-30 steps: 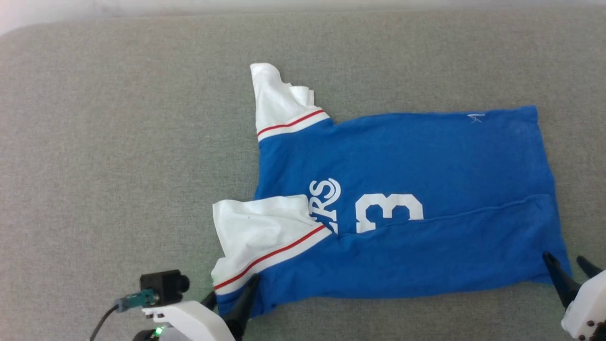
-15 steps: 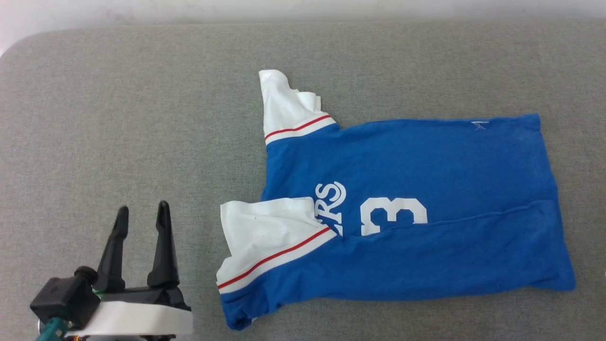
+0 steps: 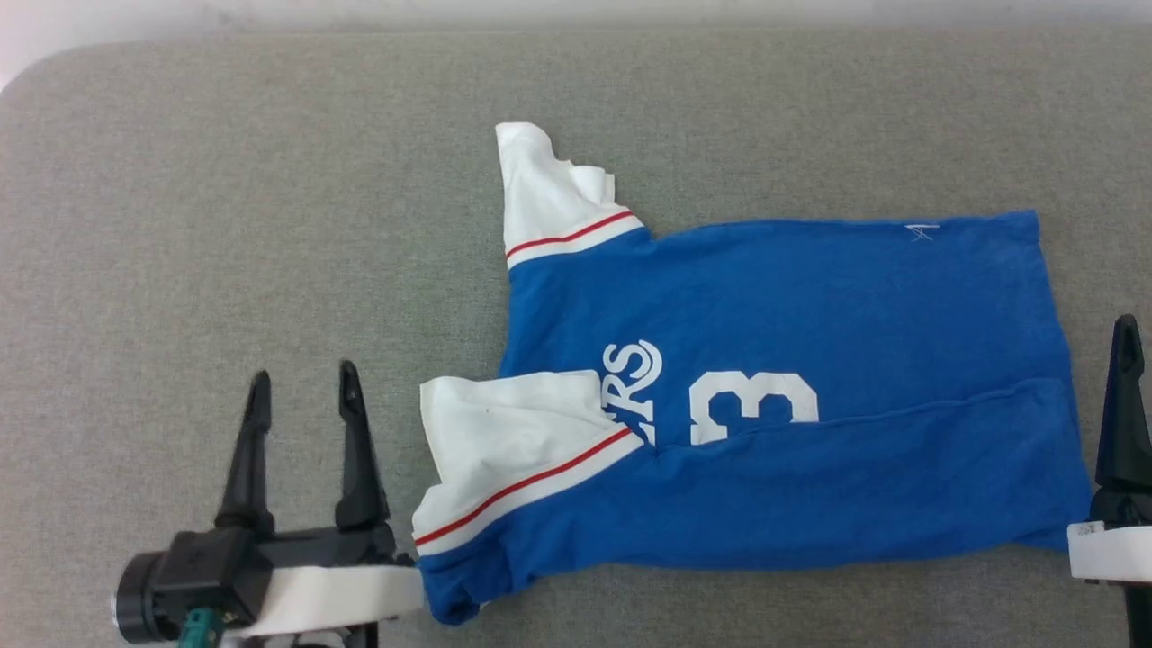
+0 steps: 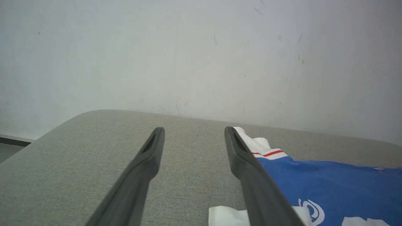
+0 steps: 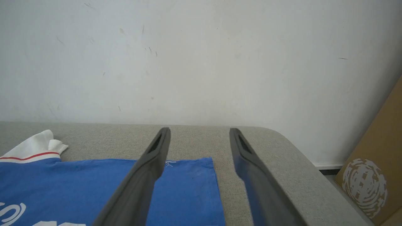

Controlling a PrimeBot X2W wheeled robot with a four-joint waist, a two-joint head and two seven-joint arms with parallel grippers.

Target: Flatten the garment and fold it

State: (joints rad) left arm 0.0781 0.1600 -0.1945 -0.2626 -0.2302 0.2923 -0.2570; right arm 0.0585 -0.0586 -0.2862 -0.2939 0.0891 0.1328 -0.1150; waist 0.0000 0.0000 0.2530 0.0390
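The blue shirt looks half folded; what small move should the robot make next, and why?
Probably send the open left gripper to the far sleeve: the garment's near edge is already folded in, that sleeve sticks out, and the right gripper is open too.

The blue, white-sleeved garment lies spread sideways, its near edge folded over.

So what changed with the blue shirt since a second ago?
The left end effector and right end effector left the jersey T-shirt's near corners and now stand open beside it, one on each side. The shirt stayed on the grey padded surface, near edge folded over its numerals.
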